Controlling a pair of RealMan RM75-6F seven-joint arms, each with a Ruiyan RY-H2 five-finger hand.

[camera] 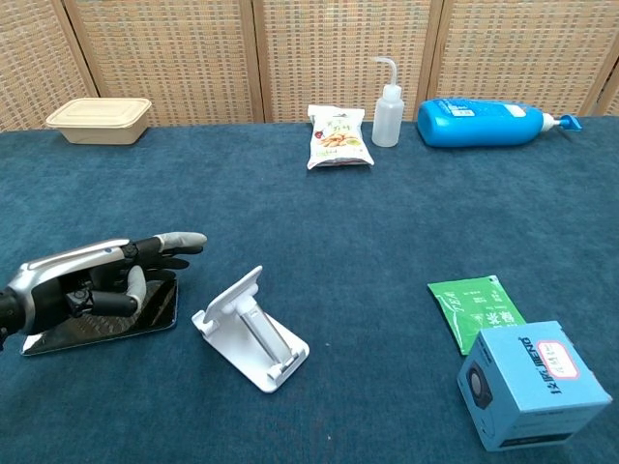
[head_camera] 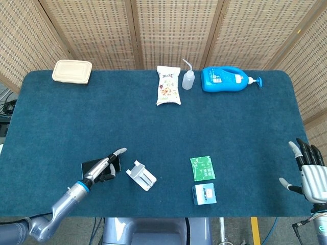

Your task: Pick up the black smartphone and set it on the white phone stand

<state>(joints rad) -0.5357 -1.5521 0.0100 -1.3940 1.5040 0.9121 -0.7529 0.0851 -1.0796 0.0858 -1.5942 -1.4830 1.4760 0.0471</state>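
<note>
The black smartphone [head_camera: 90, 165] [camera: 104, 323] lies crosswise just left of the white phone stand [head_camera: 141, 175] [camera: 250, 329], a small gap between them. My left hand [head_camera: 105, 167] [camera: 108, 272] lies over the phone's top without gripping it, fingers stretched toward the stand and thumb curled at the near edge. The phone rests on the cloth. The stand sits empty, its backrest raised at its left end. My right hand [head_camera: 308, 172] hovers at the table's right edge, fingers spread and holding nothing. It shows only in the head view.
A green packet [head_camera: 202, 168] and a blue box [head_camera: 204, 194] lie right of the stand. Along the far edge stand a beige container [head_camera: 72, 71], a snack bag [head_camera: 168, 85], a squeeze bottle [head_camera: 188, 79] and a blue pump bottle [head_camera: 225, 79].
</note>
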